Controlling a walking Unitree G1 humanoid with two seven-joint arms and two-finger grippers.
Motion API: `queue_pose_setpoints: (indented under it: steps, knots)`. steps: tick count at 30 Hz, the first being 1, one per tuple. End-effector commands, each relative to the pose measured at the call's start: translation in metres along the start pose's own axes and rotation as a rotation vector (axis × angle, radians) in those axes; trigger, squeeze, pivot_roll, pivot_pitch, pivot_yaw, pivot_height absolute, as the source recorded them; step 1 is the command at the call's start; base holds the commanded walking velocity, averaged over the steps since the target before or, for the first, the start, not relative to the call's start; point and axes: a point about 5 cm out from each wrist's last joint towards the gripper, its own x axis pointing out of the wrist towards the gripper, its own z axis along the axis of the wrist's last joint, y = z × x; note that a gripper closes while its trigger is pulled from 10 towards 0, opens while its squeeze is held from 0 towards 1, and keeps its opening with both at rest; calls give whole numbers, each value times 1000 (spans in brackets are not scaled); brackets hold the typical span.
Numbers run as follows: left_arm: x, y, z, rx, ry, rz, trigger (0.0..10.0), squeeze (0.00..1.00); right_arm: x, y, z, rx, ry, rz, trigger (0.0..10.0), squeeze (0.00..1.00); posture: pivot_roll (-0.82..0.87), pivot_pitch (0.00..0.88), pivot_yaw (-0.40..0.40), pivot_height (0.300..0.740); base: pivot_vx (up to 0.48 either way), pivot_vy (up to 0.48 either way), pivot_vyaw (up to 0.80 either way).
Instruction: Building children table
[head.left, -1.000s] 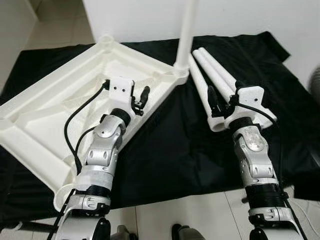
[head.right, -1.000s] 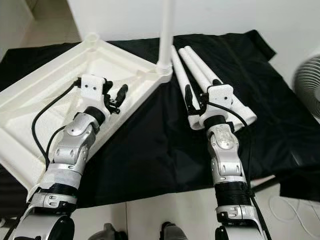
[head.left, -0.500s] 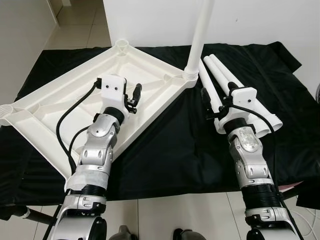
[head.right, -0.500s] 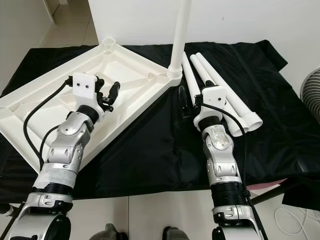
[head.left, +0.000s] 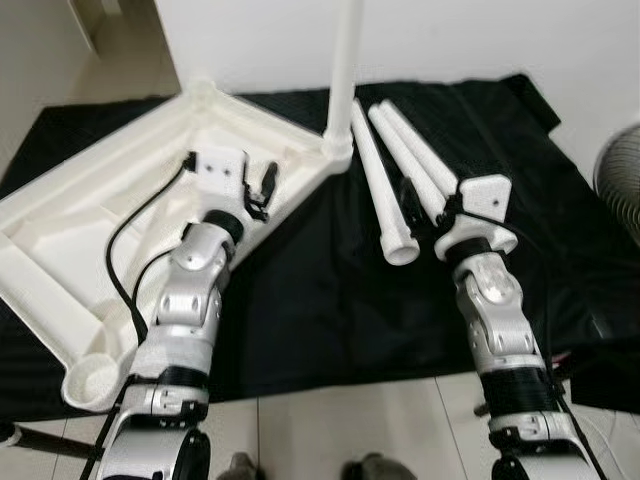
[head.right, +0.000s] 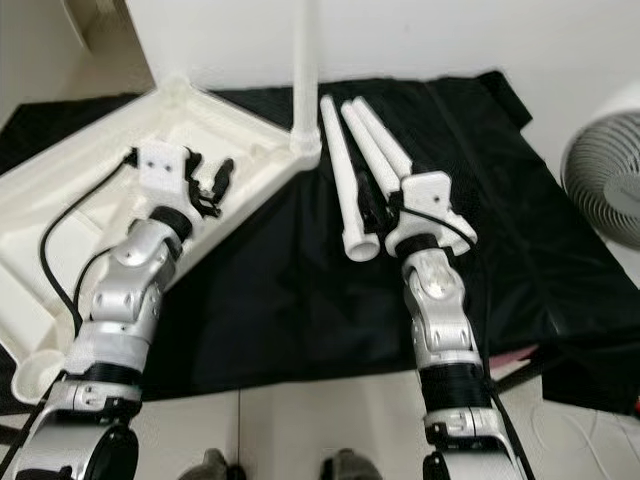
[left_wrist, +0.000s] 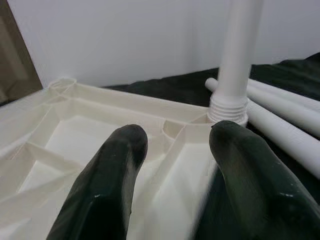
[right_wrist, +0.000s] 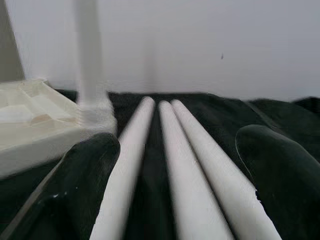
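The white ribbed plastic children's table top (head.left: 100, 215) lies upside down at 10 o'clock on the black cloth (head.left: 310, 290), one white leg (head.left: 345, 60) upright in its corner. Three loose white tube legs (head.left: 400, 170) lie at 1 o'clock. The left gripper (left_wrist: 170, 165) hovers over the underside, jaws apart, empty. The right gripper (right_wrist: 175, 165) hovers above the tubes, jaws wide, empty.

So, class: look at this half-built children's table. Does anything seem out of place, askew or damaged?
Nothing looks damaged. The white tabletop lies upside down on the black cloth, one leg upright in its corner socket. Three loose legs lie side by side beside it. Both the left gripper and the right gripper are open.
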Motion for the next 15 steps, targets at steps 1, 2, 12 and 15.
queue_pose_setpoints:
  steps: [1, 2, 12, 15]
  knots:
    - [0, -1, -3, 4, 17, 5, 10000, 0, 1, 2, 2, 3, -13, 3, 10000, 0, -110, 100, 65, 740, 0, 0, 0]
    - [0, 0, -4, 14, 23, 12, 10000, 0, 1, 2, 2, 6, -13, 4, 10000, 0, -113, 98, 66, 740, 0, 0, 0]
    - [-3, 6, -13, 59, 100, 2, 10000, 0, 1, 4, 1, 0, -2, 20, 10000, 0, -119, 95, 69, 740, 0, 0, 0]
    - [-5, 8, -15, 79, 114, -6, 10000, 0, 1, 4, 1, -4, -2, 23, 10000, 0, -119, 95, 69, 740, 0, 0, 0]
